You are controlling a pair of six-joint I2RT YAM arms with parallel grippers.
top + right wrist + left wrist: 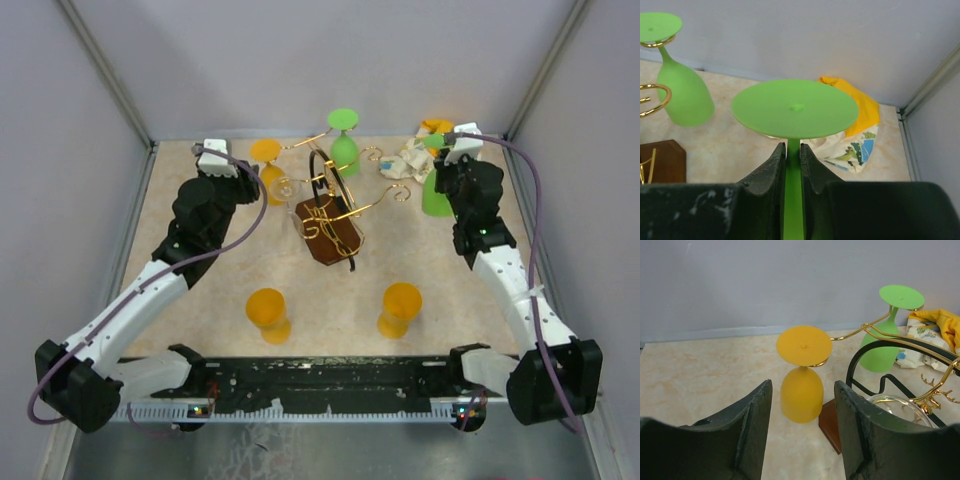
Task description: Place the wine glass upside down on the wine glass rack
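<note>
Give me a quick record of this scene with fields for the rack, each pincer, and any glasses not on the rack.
rack: gold wire on a brown base, mid-table
on rack: hung orange glass and hung green glass, both foot up in the curls
left pincer: open, empty, facing the hung orange glass
right pincer: shut on the stem of the held green glass, foot up, right of the rack
on table: two orange glasses near the arm bases; cloth at the far right

Three orange glasses (265, 150) (267, 314) (399, 308), two green glasses (343, 145) (436, 195), perhaps one clear glass (897, 405), one wine glass rack (330, 242), one cloth (410, 160)
</note>
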